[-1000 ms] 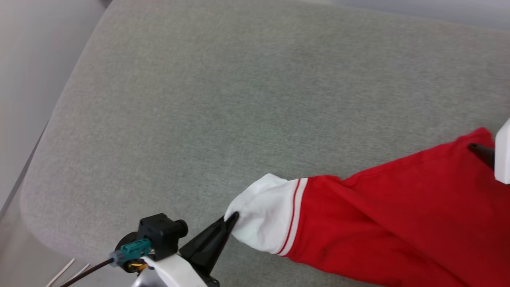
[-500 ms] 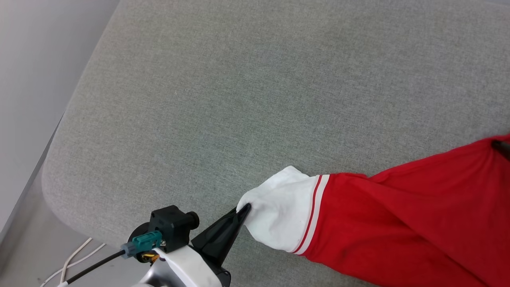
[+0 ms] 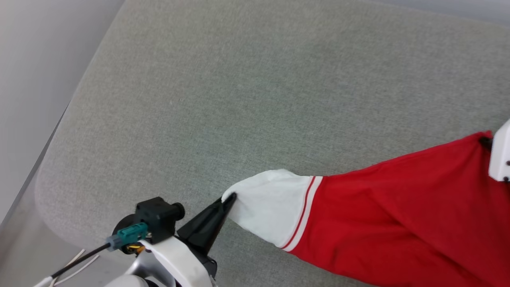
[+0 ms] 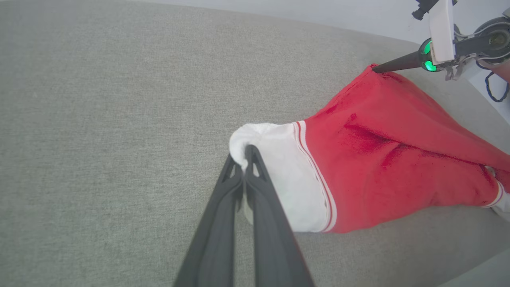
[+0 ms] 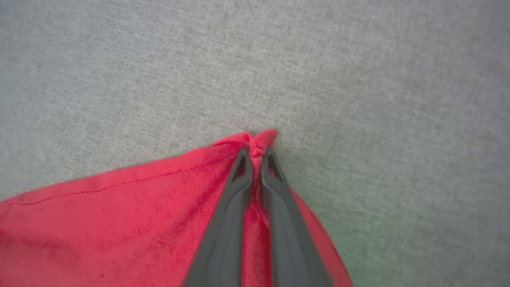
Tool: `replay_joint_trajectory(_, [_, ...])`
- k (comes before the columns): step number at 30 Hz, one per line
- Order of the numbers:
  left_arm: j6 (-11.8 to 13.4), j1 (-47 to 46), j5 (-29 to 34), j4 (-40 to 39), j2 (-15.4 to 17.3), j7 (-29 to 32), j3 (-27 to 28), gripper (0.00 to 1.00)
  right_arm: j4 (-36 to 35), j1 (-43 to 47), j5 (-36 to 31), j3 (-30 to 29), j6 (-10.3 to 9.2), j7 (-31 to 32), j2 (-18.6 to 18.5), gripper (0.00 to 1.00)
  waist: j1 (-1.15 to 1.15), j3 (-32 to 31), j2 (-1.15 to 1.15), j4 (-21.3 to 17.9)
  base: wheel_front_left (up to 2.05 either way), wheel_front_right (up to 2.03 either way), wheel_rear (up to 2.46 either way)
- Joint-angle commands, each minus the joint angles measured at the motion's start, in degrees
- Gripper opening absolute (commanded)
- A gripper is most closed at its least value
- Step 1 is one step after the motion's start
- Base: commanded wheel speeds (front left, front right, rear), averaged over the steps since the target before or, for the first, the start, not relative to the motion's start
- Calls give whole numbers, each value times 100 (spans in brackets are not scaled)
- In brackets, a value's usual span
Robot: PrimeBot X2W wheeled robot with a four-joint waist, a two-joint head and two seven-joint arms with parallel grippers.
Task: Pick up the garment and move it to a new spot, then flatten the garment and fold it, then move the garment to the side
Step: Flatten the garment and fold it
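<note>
Red jersey cloth of the garment draws tauter than a second ago across the grey cushion; the left gripper clamps its white sleeve, the right gripper a red corner; spreading it flat looks near.

1. Red jersey garment: plain red body; white short sleeve; red-and-white striped trim at the sleeve seam.
2. Grey-green woven upholstered surface: uniform colour, fine heathered weave.
3. Left gripper: black fingers, white housing, black camera block, teal connector on a black cable.
4. Right gripper: dark grey fingers, white casing, green light.
5. Floor: pale grey.
</note>
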Motion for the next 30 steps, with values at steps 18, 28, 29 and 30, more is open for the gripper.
replay_joint_trajectory(18, [438, -789, 181, -640, 1029, -321, 1384, 0, -1637, -433, 924, 664, 0, -971, -192, 0, -1, -1412, 0, -1557, 0, 0, 0])
replay_joint_trajectory(28, [597, -1426, 211, -926, 1494, -459, 2239, 0, -2886, -330, 1160, 384, -1, -911, 125, 0, -1, -1636, 0, -2168, 0, 0, 0])
replay_joint_trajectory(29, [607, -1487, 210, -967, 1535, -469, 2315, 0, -2984, -325, 1165, 338, 0, -908, 164, 0, -1, -1638, 0, -2212, 0, 0, 0])
replay_joint_trajectory(30, [630, -1544, 220, -1013, 1587, -475, 2395, 0, -3088, -320, 1169, 303, -1, -913, 206, 0, -1, -1640, 0, -2254, 0, 0, 0])
